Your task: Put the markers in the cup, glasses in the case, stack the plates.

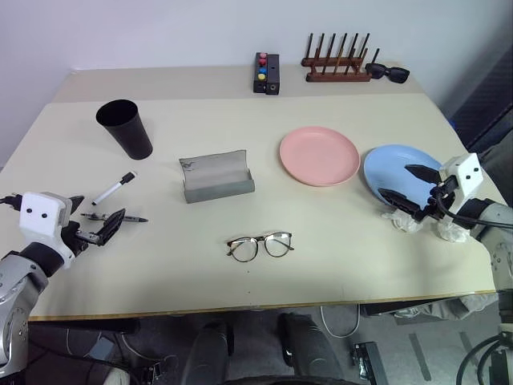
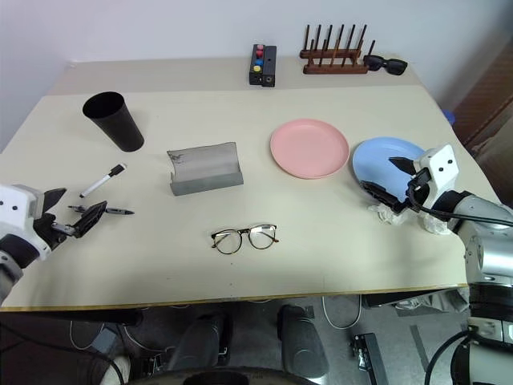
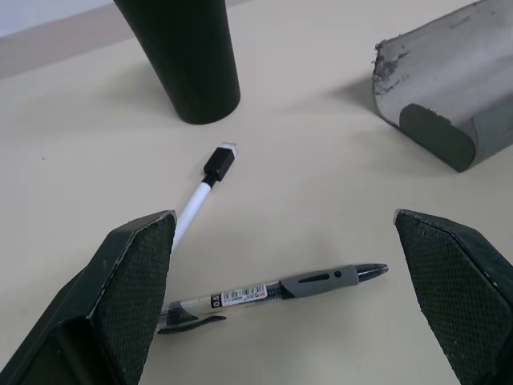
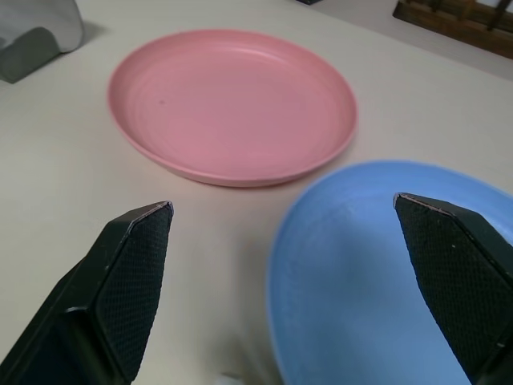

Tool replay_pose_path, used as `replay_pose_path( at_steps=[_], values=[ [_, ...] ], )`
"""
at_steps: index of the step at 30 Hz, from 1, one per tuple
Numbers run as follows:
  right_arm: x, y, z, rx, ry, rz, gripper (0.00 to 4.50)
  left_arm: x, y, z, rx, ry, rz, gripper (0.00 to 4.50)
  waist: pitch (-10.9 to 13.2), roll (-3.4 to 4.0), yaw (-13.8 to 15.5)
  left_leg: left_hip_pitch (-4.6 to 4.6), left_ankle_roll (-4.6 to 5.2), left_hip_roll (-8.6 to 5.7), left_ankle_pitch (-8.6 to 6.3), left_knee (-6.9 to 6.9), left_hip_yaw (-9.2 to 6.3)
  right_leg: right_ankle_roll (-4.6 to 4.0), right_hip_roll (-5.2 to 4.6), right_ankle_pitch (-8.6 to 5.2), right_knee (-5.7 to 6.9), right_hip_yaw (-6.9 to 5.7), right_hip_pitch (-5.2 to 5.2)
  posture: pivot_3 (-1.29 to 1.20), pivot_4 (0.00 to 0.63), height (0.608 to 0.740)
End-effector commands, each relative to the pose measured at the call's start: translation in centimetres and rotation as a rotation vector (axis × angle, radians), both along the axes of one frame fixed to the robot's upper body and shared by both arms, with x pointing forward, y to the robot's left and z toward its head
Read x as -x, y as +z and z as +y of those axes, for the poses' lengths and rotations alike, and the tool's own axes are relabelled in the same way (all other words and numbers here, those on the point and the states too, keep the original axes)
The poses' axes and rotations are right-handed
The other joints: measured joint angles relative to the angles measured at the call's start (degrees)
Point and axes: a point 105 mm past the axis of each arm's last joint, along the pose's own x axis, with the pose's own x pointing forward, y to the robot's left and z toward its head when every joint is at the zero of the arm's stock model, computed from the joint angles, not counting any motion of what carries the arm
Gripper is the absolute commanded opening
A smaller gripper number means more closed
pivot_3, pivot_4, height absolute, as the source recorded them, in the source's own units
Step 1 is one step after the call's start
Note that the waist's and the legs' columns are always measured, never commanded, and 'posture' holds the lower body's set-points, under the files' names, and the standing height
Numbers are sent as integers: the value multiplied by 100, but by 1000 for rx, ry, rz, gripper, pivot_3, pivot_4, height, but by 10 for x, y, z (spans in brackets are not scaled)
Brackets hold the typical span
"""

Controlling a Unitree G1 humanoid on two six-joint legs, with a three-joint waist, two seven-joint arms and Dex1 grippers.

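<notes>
Markers, white-bodied and dark, lie outside tall black plastic cup. Thin-framed clear glasses uncased; pink plate and blue plate unstacked. Both grippers, left and right, gape wide, empty.

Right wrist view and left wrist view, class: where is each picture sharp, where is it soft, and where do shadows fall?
Right wrist view: pink plate fairly sharp, near edge of blue plate blurred, open right gripper fingers dark and close. Left wrist view: pen label readable, cup and case cast soft shadows on the table, open left gripper framing it.
</notes>
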Motion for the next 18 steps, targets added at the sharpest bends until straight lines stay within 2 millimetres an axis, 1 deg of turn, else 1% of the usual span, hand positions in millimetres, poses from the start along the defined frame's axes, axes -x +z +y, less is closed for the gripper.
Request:
replay_pose_path(
  at_steps=[1,5,7,11,13,15,18],
  values=[
    [-2,11,19,-25,44,-63,4500,-5,9,-11,-18,-45,-27,4453,0,-1,-2,0,0,0,0,1,0,0,0,0,1,0,1,0,150,735],
    [-5,15,40,-48,80,-91,4500,-11,10,-18,-12,-83,-7,4453,-1,0,-4,1,0,0,0,2,-2,0,1,0,2,-1,2,0,150,735],
    [-4,17,55,-69,103,-110,4500,-18,4,-19,-49,-94,30,4453,0,1,-3,1,0,0,0,1,-3,0,1,0,2,-1,2,0,150,735],
    [4,17,75,-97,130,-118,4500,-37,1,-8,-132,-52,76,4453,-1,2,8,2,0,-1,0,1,-6,0,3,0,5,-2,2,0,150,735],
    [8,21,79,-103,131,-130,4500,-46,2,-7,-167,-78,105,4453,-1,1,31,0,0,-2,0,2,-9,1,3,0,4,-3,2,0,150,735],
    [11,24,78,-116,117,-141,4500,-53,4,-10,-168,-111,123,4453,-1,1,32,-2,0,-4,0,2,-8,1,0,1,1,-4,2,0,150,735],
    [14,21,76,-148,85,-141,4500,-63,2,-12,-224,-178,170,4453,-1,0,31,-2,0,-5,0,2,-8,2,-2,1,1,-4,2,0,150,735]
  ],
)
